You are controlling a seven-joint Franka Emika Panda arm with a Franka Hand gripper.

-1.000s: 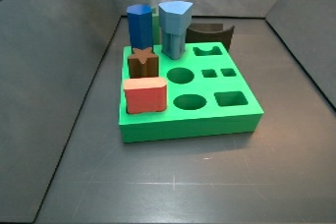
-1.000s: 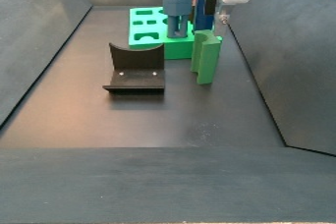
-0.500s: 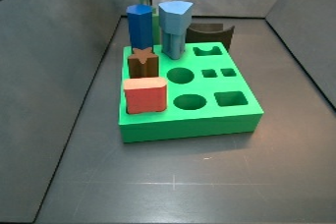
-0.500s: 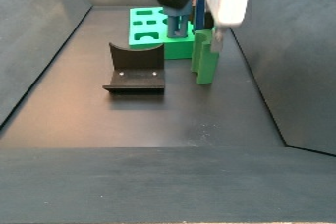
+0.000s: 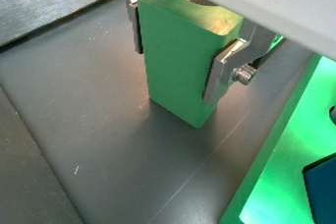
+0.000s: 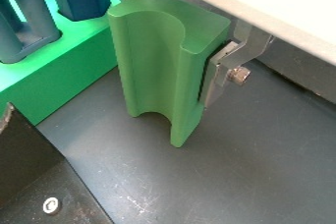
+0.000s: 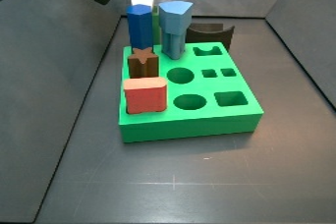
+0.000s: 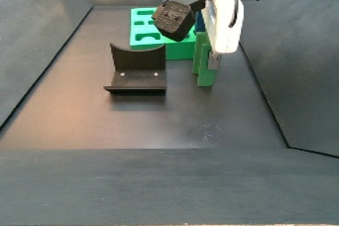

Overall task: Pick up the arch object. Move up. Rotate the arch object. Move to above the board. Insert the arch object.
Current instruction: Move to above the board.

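On dark grey floor (image 5: 79,120), beside green board (image 7: 197,120) holding blue prisms (image 7: 140,27) and red cube (image 7: 144,96): gripper (image 5: 180,43) closing on green arch object (image 6: 151,61), upright, long axis vertical.

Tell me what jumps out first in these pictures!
The robot's hand straddles a tall green arch piece standing on the dark floor, right beside the big bright green board. On that board stand two blue prisms and a red cube.

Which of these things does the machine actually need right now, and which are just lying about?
Needed: green arch object, straddled by the gripper; green board.
Lying about: blue prisms, red cube, brown star block, dark fixture.
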